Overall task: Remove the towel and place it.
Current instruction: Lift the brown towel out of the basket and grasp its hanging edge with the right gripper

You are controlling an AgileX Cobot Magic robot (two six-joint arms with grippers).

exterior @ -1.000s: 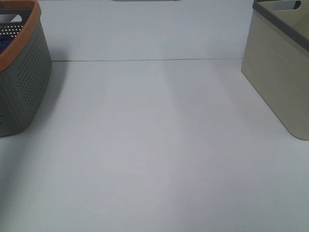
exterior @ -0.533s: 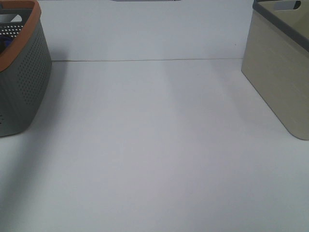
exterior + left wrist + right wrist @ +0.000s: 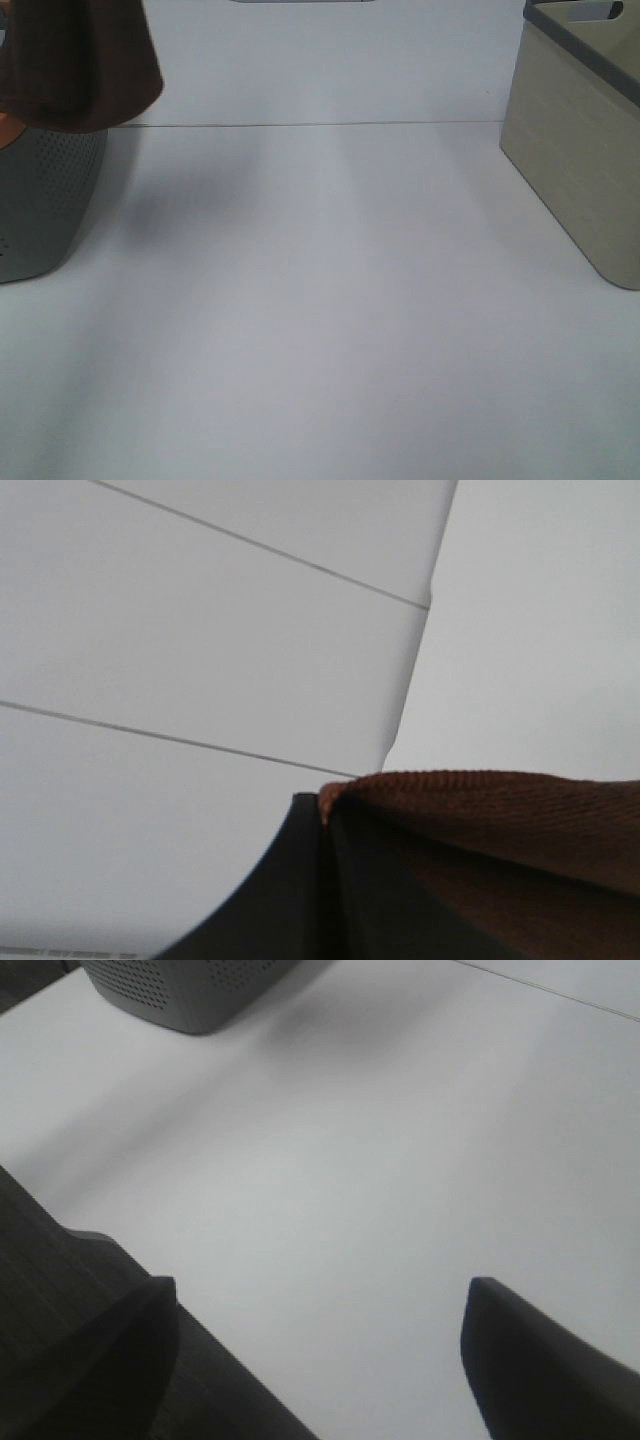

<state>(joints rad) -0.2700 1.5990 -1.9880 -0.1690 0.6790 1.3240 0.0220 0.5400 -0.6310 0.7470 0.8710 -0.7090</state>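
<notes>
The dark reddish-brown towel [image 3: 75, 65] hangs in the air at the far left of the exterior view, covering the top of the grey basket [image 3: 45, 205]. In the left wrist view my left gripper [image 3: 322, 825] has its dark fingers pressed together on a ribbed edge of the towel [image 3: 490, 815]. The left gripper itself is above the exterior view's frame. My right gripper [image 3: 320, 1305] stands open over bare white table, nothing between its fingertips [image 3: 145, 1310]; it does not show in the exterior view.
The grey perforated basket with an orange rim [image 3: 12, 130] stands at the table's left edge and also shows in the right wrist view as grey basket [image 3: 185, 990]. A beige basket [image 3: 580, 150] with a dark rim stands at the right edge. White table [image 3: 330, 300] lies between them.
The towel has risen into view above the grey basket, hiding its rim and contents, and casts a shadow on the table. Both baskets have stayed put.
</notes>
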